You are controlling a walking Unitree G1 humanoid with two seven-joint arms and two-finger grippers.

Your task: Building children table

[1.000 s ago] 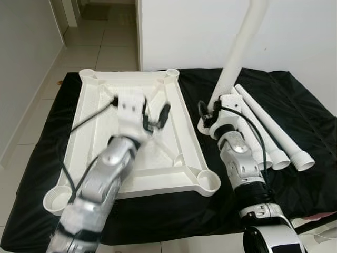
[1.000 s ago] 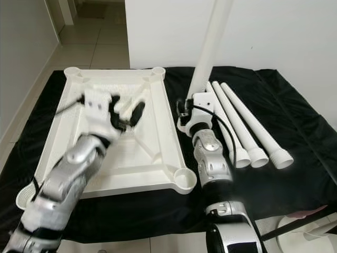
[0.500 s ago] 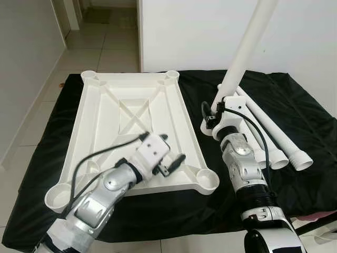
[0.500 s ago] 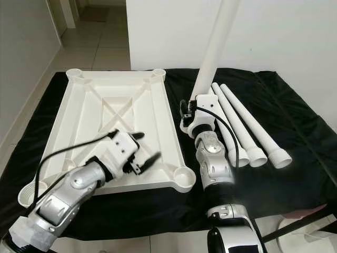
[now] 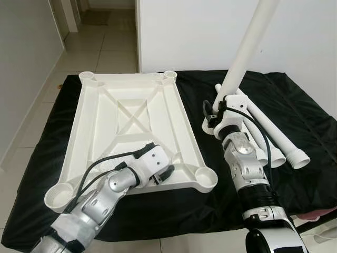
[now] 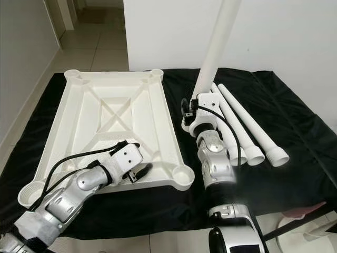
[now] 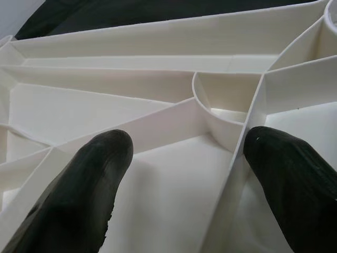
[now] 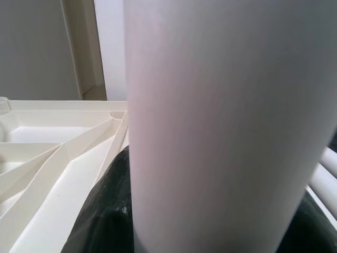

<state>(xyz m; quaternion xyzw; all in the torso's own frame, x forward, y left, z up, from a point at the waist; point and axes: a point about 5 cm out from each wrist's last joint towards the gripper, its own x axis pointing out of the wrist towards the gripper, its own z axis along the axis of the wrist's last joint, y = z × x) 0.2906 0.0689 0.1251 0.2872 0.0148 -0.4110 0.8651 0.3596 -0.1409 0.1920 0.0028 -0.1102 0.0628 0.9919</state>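
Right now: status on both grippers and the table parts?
Left gripper open, low over the upturned tabletop by its near-right socket. Right gripper shut on a raised leg. Three legs lie beside it; nothing blocking.

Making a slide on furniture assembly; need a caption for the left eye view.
Right gripper holds a white plastic table leg upright beside the upturned white tabletop; left gripper hovers open.

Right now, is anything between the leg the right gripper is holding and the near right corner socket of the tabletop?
Nothing visible blocks it. The leg stands raised in the right gripper; the socket lies open, with the left gripper just beside it.
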